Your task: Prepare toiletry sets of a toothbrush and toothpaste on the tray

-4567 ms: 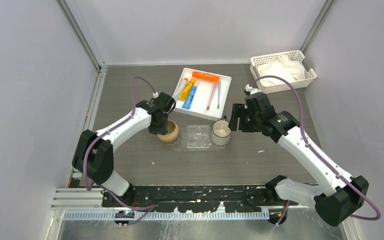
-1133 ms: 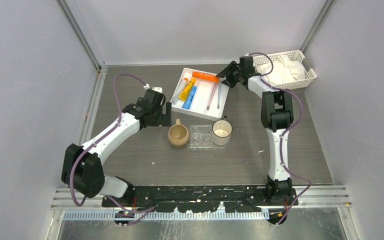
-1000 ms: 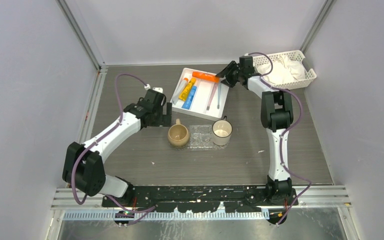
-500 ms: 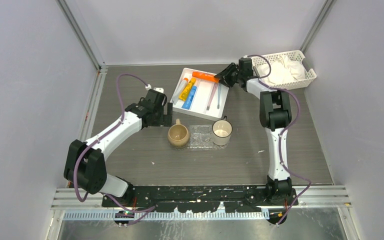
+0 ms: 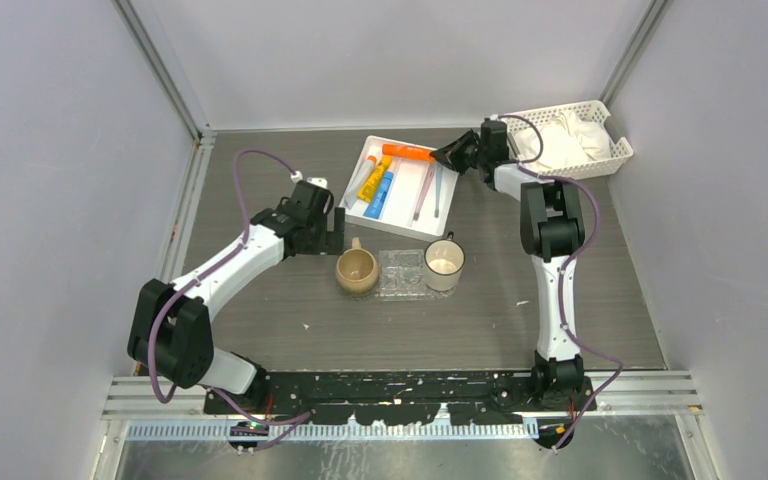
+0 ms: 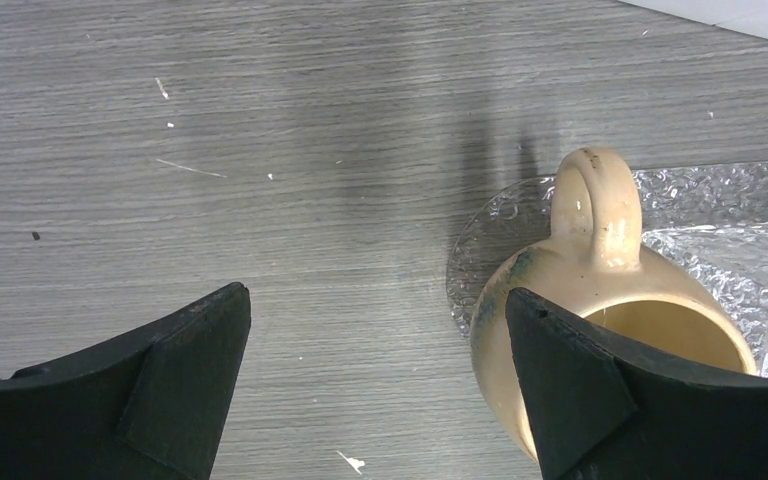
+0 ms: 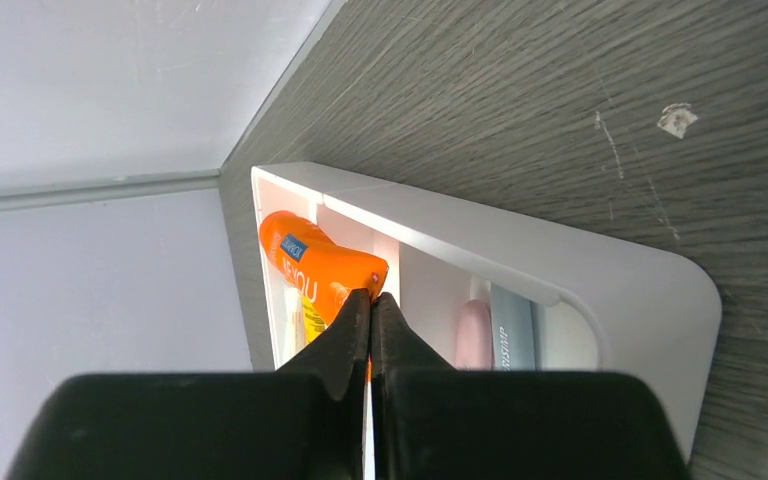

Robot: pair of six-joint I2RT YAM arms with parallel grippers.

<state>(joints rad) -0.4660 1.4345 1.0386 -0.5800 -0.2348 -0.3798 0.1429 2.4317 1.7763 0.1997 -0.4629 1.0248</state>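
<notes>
The orange toothpaste (image 5: 406, 152) (image 7: 312, 264) lies along the far compartment of the white compartmented tray (image 5: 451, 205). My right gripper (image 5: 447, 154) (image 7: 372, 298) is shut on its flat crimped end. A yellow tube (image 5: 368, 178) and a blue tube (image 5: 383, 192) lie in the same tray. A pink toothbrush (image 5: 423, 193) (image 7: 473, 333) and a grey one (image 5: 438, 190) (image 7: 512, 328) lie in its right slot. The clear tray (image 5: 401, 275) (image 6: 730, 205) sits nearer me, between two mugs. My left gripper (image 5: 336, 228) (image 6: 375, 312) hangs open over bare table, left of the beige mug.
A beige mug (image 5: 357, 269) (image 6: 600, 300) stands on the clear tray's left edge, and a white mug (image 5: 443, 265) stands at its right edge. A white slotted basket (image 5: 615, 152) holding white cloth sits at the back right, just behind my right wrist.
My right gripper's jaws have closed onto the end of the orange toothpaste. The left arm has barely moved and its jaws have opened wide.
</notes>
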